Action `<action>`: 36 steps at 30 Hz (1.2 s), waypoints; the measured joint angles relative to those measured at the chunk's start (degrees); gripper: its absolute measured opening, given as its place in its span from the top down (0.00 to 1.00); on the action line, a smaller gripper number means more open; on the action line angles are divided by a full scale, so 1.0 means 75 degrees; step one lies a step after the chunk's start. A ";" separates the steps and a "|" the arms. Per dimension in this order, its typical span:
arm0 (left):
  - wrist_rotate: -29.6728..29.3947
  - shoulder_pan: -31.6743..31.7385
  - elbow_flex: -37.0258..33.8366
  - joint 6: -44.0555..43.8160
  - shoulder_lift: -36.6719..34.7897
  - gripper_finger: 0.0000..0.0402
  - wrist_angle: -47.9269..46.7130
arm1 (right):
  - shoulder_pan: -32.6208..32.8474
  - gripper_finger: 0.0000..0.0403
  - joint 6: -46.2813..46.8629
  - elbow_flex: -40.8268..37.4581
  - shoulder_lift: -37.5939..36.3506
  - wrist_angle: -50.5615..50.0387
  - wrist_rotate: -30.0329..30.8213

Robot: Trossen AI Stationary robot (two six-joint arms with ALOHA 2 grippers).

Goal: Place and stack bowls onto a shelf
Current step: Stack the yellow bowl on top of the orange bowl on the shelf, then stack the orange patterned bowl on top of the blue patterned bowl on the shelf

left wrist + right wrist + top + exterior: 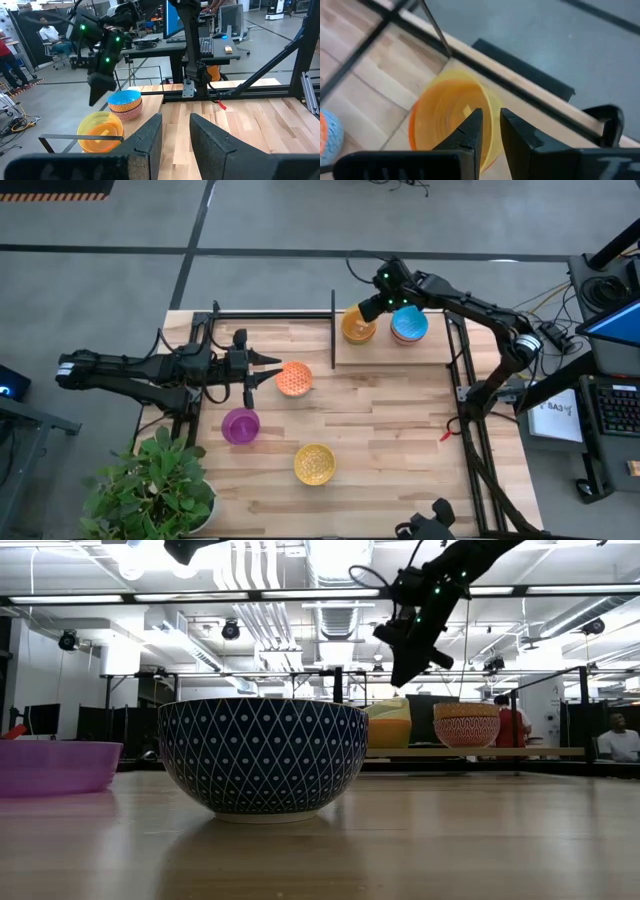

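We see a purple bowl point(240, 425), a gold patterned bowl point(314, 464) and a plant point(150, 490) on the table. Our right gripper point(372, 308) hovers over the yellow bowl point(358, 326) on the shelf point(390, 350), fingers narrowly apart and empty; our left gripper point(272, 366) sits beside the orange patterned bowl point(293, 380), fingers slightly apart.

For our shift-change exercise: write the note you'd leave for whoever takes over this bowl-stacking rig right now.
Right end effector: empty, narrowly open, above the yellow bowl on the shelf.
Left end effector: open, empty, beside the orange patterned bowl.
Done: yellow bowl and a light blue bowl stacked on another bowl are on the shelf.
Left: orange patterned, purple bowl, gold patterned bowl on the table.
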 joint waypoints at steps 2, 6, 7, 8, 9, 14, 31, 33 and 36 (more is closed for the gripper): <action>0.0000 0.0000 0.0000 0.0000 -0.0002 0.80 0.0054 | 0.0002 0.87 -0.0048 -0.0001 -0.0053 0.0177 0.0002; 0.0000 -0.0001 0.0000 0.0000 0.0000 0.80 0.0047 | 0.0037 0.93 -0.0108 -0.0085 0.0013 0.0277 -0.0018; 0.0000 -0.0001 0.0001 0.0000 0.0000 0.80 0.0047 | 0.0037 0.95 -0.0123 -0.0122 0.0049 0.0302 -0.0018; 0.0000 0.0000 0.0000 0.0000 0.0000 0.80 0.0047 | 0.0040 0.96 -0.0140 -0.0151 0.0098 0.0292 -0.0021; 0.0000 -0.0002 0.0001 0.0000 0.0000 0.80 0.0046 | 0.0038 0.97 -0.0157 -0.0186 0.0146 0.0298 -0.0018; 0.0000 -0.0001 0.0001 0.0000 0.0000 0.80 0.0042 | 0.0032 0.98 -0.0118 -0.0281 0.0375 0.0262 0.0177; 0.0000 -0.0001 0.0000 -0.0112 0.0035 0.80 0.0040 | 0.0654 0.98 -0.0441 -0.0319 -0.0088 0.0264 0.0349; 0.0058 -0.0001 0.0000 -0.0162 0.0051 0.80 0.0027 | 0.1063 0.98 -0.0660 -0.0469 -0.0404 0.0375 0.0349; 0.0374 -0.0006 0.0003 -0.0192 0.0130 0.80 0.0128 | 0.1826 0.98 -0.0805 -0.1044 -0.1020 0.0766 0.0378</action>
